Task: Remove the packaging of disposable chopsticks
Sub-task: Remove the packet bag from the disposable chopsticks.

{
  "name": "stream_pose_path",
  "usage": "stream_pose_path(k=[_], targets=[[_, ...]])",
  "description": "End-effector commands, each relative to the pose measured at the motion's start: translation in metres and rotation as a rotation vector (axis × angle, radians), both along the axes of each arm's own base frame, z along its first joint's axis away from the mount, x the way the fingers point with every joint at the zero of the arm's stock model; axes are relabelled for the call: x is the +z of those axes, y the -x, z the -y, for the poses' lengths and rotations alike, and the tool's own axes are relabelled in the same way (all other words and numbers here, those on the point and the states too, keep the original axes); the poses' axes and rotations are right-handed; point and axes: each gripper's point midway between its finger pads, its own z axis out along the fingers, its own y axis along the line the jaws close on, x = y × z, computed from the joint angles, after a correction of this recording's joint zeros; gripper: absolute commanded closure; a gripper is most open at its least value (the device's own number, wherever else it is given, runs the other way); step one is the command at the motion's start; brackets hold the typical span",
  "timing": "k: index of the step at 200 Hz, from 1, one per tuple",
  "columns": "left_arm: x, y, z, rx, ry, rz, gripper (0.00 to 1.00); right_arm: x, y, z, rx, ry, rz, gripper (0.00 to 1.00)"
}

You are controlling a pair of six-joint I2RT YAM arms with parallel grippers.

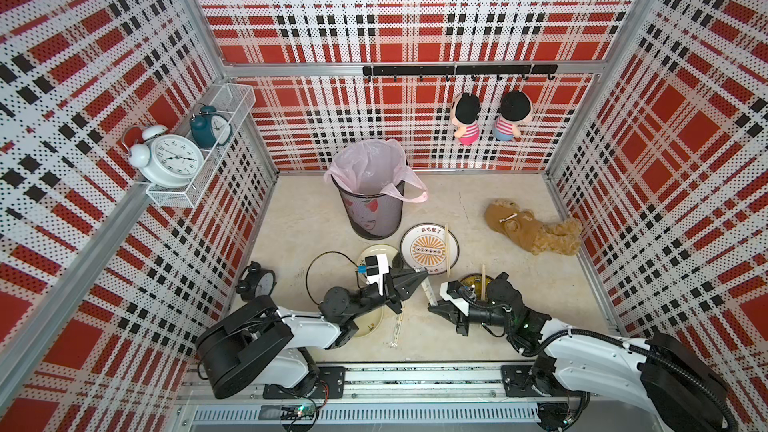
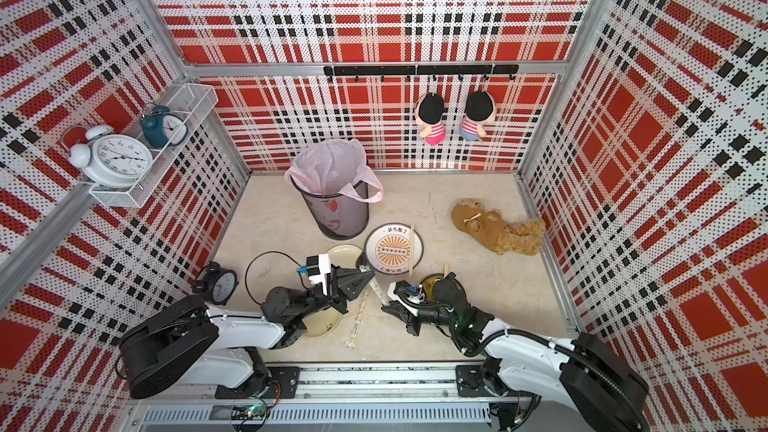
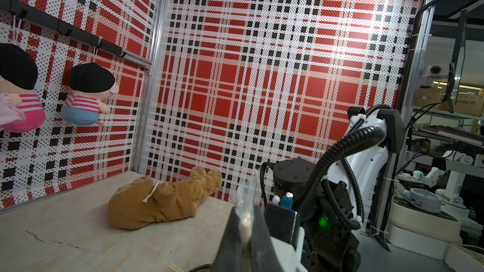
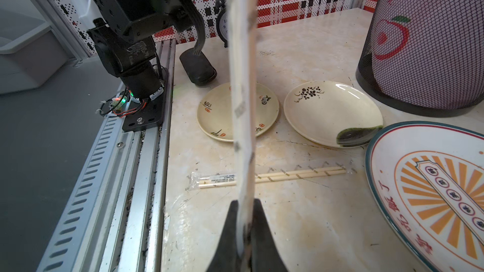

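L gripper (image 1: 423,273) pinched the far end & R gripper (image 1: 433,306) the near end of one sleeve (image 1: 428,290): light, slick, floppy film over stiff chopsticks (image 4: 248,137), prob. best pulled by its ends.

Beyond the fingers (image 4: 262,239) of the right gripper (image 4: 246,201) the packaging (image 4: 242,100) is blurred and cut off by the picture's edge; its end between them is hidden. Past the fingers (image 3: 230,242) of the left gripper (image 3: 245,209) its tip is smeared, and what it holds there cannot be made out
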Motion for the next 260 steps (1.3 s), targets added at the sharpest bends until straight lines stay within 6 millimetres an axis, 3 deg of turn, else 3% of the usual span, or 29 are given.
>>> stream_pose_path(k=[1,39,50,59,114,195,260], targets=[[-0.063,0.01,0.01,-0.065,-0.182,-0.105,0.94,0.145,0.002,-0.012,0.064,-0.388,0.341,1.0],[-0.066,0.01,0.012,-0.067,-0.188,-0.112,0.88,0.145,0.002,-0.012,0.063,-0.391,0.34,1.0],[-0.066,0.009,0.011,-0.064,-0.189,-0.113,0.91,0.145,0.002,-0.012,0.06,-0.39,0.338,1.0],[-0.066,0.008,0.011,-0.057,-0.189,-0.114,1.0,0.145,0.002,-0.012,0.061,-0.388,0.337,1.0],[-0.071,0.005,0.014,-0.028,-0.211,-0.122,1.0,0.141,0.002,-0.011,0.057,-0.386,0.331,1.0],[-0.085,0.011,0.018,-0.033,-0.251,-0.132,0.94,0.181,0.014,-0.006,0.094,-0.493,0.403,1.0],[-0.099,0.012,0.017,-0.04,-0.283,-0.155,0.91,0.197,0.019,-0.007,0.128,-0.522,0.422,1.0]])
